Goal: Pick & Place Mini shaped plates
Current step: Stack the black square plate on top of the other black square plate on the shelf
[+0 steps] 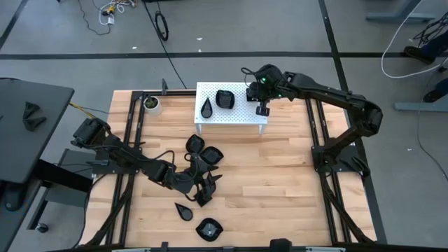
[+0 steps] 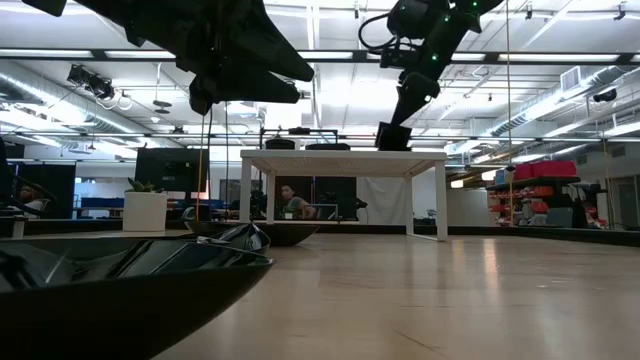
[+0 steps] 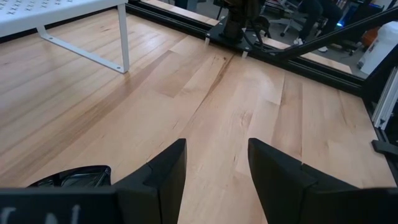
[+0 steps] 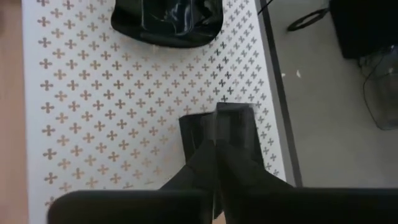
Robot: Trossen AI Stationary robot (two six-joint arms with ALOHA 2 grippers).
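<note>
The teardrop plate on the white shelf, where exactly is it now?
In the high view, the teardrop plate lies on the left part of the white perforated shelf, beside a squarish plate to its right.

I see a pale wood-grain tabletop (image 1: 280,182) under glossy black mini shaped plates (image 1: 203,155). The small stand (image 1: 241,112) is white, its top punched with a regular pattern of little crosses. Both arms and their fingers (image 3: 163,177) are dark, near black.
</note>
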